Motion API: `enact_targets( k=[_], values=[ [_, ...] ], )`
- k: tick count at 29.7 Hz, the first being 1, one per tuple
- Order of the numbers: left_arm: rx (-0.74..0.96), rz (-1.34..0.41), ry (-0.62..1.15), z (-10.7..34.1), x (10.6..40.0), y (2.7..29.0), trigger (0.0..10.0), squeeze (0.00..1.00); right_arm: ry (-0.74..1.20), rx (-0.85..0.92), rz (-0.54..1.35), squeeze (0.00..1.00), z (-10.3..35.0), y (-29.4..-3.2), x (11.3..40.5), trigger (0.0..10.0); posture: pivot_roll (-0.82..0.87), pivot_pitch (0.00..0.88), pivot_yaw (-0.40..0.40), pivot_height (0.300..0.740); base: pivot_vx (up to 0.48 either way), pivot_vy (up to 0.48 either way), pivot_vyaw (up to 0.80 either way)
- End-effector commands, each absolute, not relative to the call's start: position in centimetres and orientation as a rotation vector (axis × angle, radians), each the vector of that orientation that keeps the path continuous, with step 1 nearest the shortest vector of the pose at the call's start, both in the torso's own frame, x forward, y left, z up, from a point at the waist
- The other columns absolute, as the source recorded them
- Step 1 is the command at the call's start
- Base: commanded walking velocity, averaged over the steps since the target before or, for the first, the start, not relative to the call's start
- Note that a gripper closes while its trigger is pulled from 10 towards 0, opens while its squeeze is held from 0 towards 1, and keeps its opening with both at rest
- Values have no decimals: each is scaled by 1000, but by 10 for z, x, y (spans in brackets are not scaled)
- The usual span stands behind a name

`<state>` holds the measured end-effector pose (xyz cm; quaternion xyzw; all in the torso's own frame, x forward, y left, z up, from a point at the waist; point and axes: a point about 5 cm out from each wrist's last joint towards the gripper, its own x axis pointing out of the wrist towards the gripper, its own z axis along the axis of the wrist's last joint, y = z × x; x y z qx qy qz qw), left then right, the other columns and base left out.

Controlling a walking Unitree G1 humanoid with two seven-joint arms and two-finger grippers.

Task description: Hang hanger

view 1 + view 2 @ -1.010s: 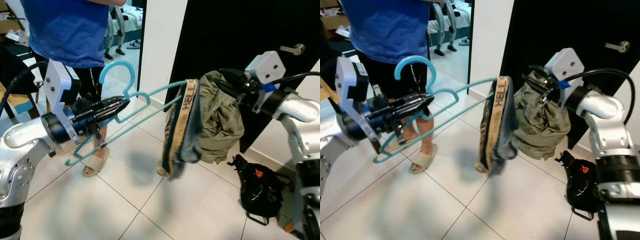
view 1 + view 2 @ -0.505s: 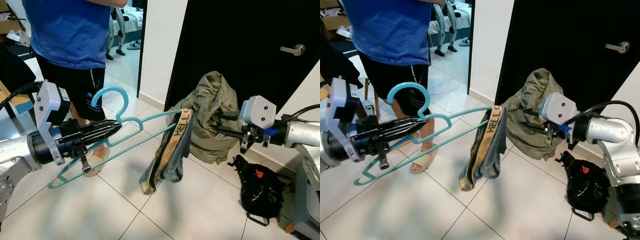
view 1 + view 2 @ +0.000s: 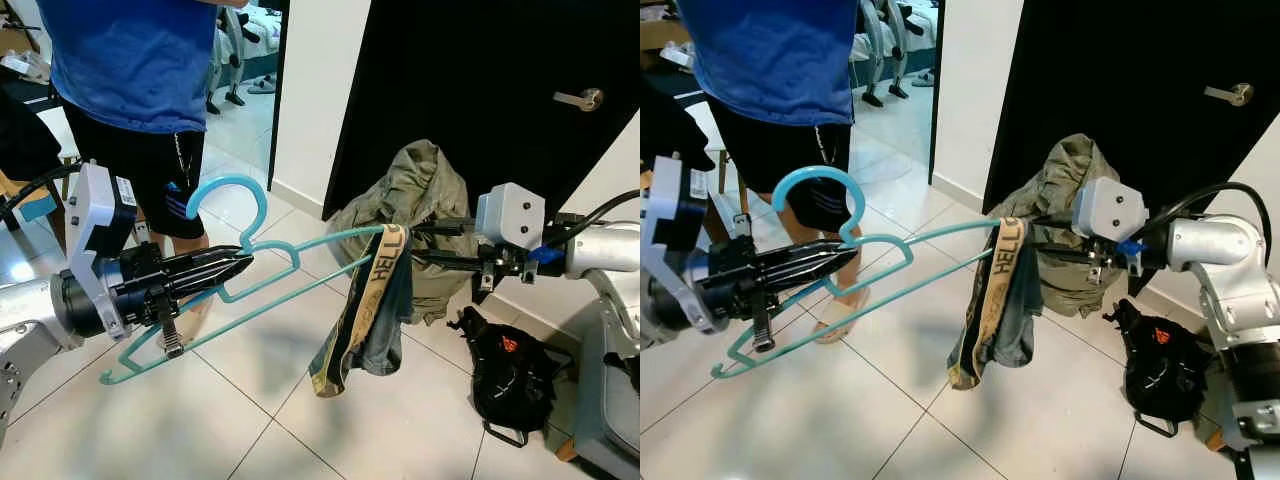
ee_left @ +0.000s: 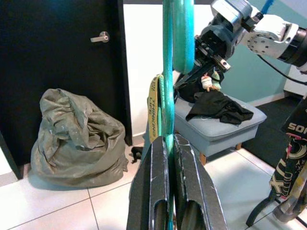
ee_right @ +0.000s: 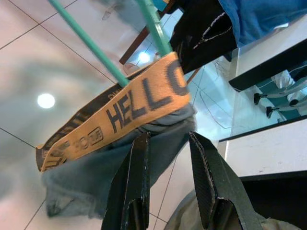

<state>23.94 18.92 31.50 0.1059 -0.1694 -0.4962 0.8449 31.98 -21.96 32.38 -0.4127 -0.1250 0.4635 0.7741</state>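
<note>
A teal plastic hanger (image 3: 300,262) is held level in front of me, with my left gripper (image 3: 240,268) shut on its neck just below the hook. In the left wrist view the fingers (image 4: 152,177) clamp the teal bar (image 4: 168,72). A grey garment with a tan "HELLO" waistband (image 3: 372,318) is draped over the hanger's far end. My right gripper (image 3: 420,243) is open, its tips right at the waistband. In the right wrist view the grey cloth (image 5: 158,139) lies just past the spread fingers (image 5: 204,158).
A person in a blue shirt (image 3: 140,60) and sandals stands close on the left, behind the hanger. An olive sack (image 3: 425,185) leans on the black door (image 3: 480,70). A black backpack (image 3: 510,375) lies on the tiled floor at the right.
My right gripper dropped away from the garment to the right, then came back toward the waistband. The hanger dipped, the garment swinging with it.
</note>
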Motion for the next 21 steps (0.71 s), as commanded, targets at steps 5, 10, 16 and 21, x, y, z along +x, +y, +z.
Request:
enact_targets(
  k=[5, 10, 16, 21],
  values=[
    [222, -1101, -363, 316, 235, 181, 10000, 0, -254, -913, 1006, 0, 331, -225, 321, 10000, -111, 202, -156, 740, 0, 0, 0],
    [222, -1106, -351, 314, 235, 181, 10000, 0, -256, -925, 1005, 0, 336, -228, 322, 10000, -115, 203, -153, 740, 0, 0, 0],
    [222, -1109, -338, 312, 234, 181, 10000, 0, -260, -924, 1000, 0, 346, -233, 322, 10000, -118, 206, -147, 740, 0, 0, 0],
    [222, -1117, -324, 312, 234, 182, 10000, 0, -200, -941, 1096, 0, 346, -235, 315, 10000, -120, 212, -142, 740, 0, 0, 0]
  ],
)
